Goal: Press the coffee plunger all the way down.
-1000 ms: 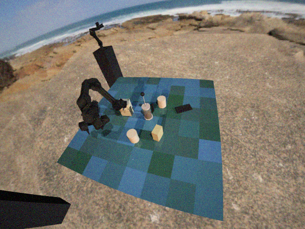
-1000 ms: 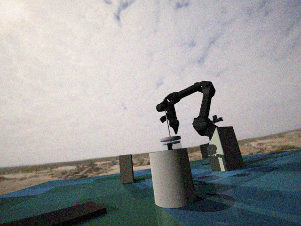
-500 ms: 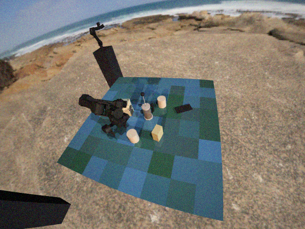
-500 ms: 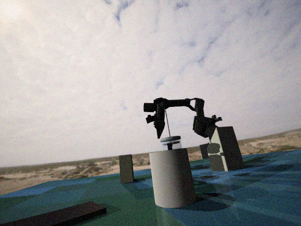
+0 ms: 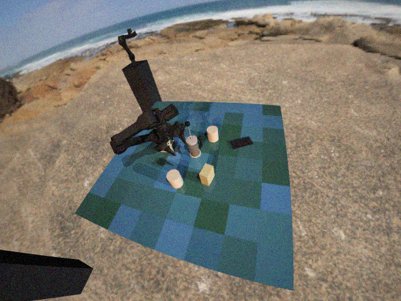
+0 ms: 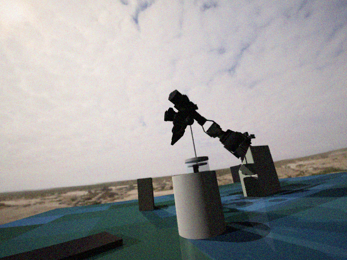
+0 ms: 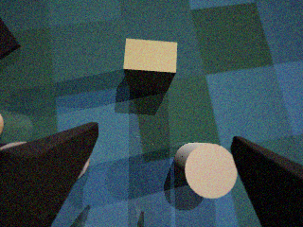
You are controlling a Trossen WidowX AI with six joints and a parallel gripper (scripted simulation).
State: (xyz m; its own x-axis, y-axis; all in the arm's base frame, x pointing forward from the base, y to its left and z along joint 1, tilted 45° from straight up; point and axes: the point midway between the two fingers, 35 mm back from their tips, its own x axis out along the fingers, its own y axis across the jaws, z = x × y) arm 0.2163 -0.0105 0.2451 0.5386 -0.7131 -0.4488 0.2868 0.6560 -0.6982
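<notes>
Black hand (image 5: 170, 147), spread and empty: centre it over the glass press's black plunger knob (image 5: 187, 123), then push straight down.

The table (image 5: 252, 226) is showing a smooth, faintly glossy patchwork of blue and green squares, picking up soft reflections in the exterior view. The coffee press (image 5: 193, 146) is looking like clear glass at its top, with a thin metallic rod and a dark matt knob. The two cylinders (image 5: 175, 178) (image 5: 212, 133) and the block (image 5: 206, 174) are appearing as pale, matt, wood-like material with smooth faces. The flat slab (image 5: 241, 142) is reading as dark and matt. The arm (image 5: 142, 129) and the gripper (image 5: 170, 145) are looking like matt black plastic or metal. The ground around is showing rough, sandy rock.
</notes>
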